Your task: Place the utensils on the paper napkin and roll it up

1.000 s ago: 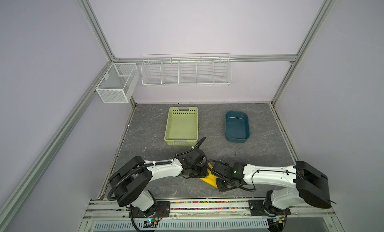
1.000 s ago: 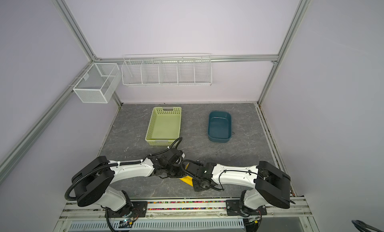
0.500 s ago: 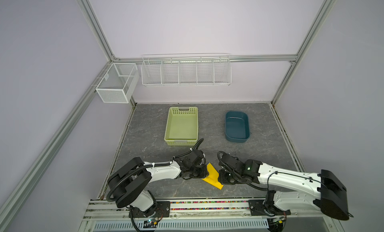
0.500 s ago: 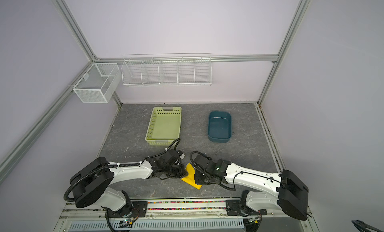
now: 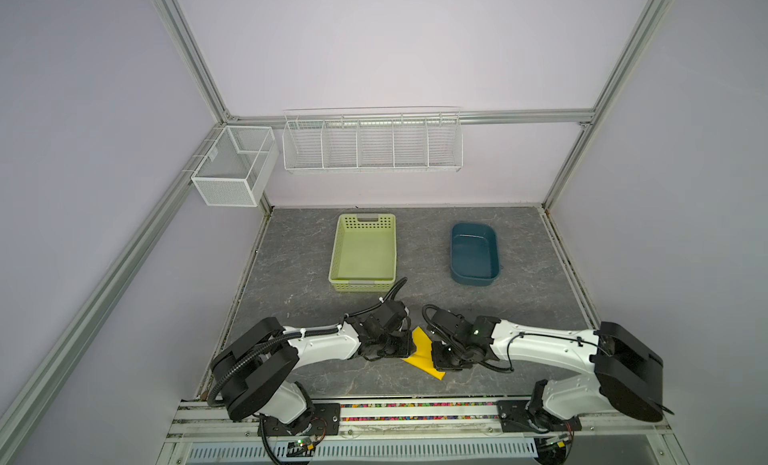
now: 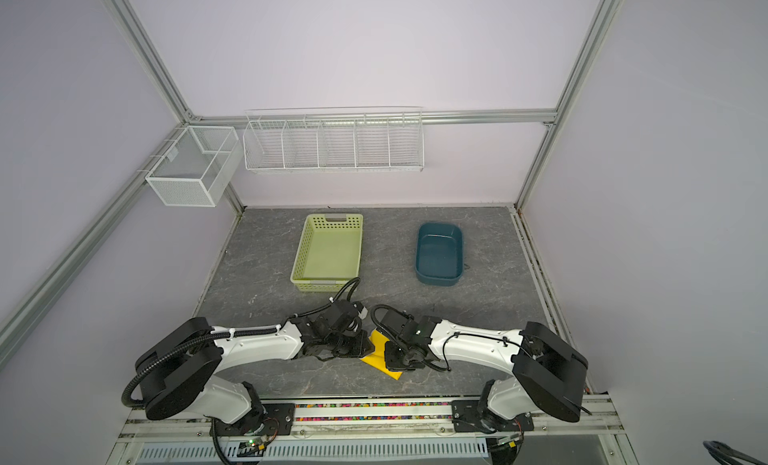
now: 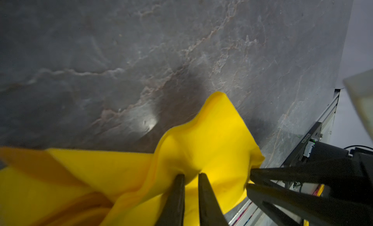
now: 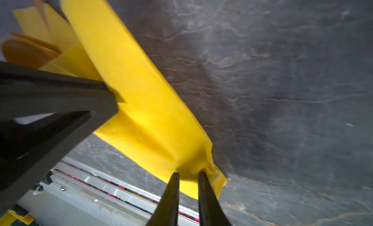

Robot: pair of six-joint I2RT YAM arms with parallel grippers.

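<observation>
The yellow paper napkin (image 5: 424, 352) (image 6: 380, 359) lies bunched and partly folded at the table's front centre in both top views, between my two grippers. My left gripper (image 5: 409, 350) (image 7: 191, 175) is shut on a raised fold of the paper napkin (image 7: 212, 134). Just right of it, my right gripper (image 5: 434, 357) (image 8: 188, 173) is shut on the other end of the paper napkin (image 8: 141, 103). Of the utensils, an orange spoon bowl (image 8: 22, 51) pokes out of the folds in the right wrist view. The other utensils are hidden.
A pale green basket (image 5: 363, 251) and a dark blue tub (image 5: 473, 253) stand at the back of the grey table. Two white wire racks (image 5: 372, 142) (image 5: 232, 172) hang on the walls. A metal rail (image 5: 415, 409) runs along the front edge, close to the napkin.
My right arm's elbow swung out to the right and came back in. Both grippers stayed at the napkin, which has hardly moved.
</observation>
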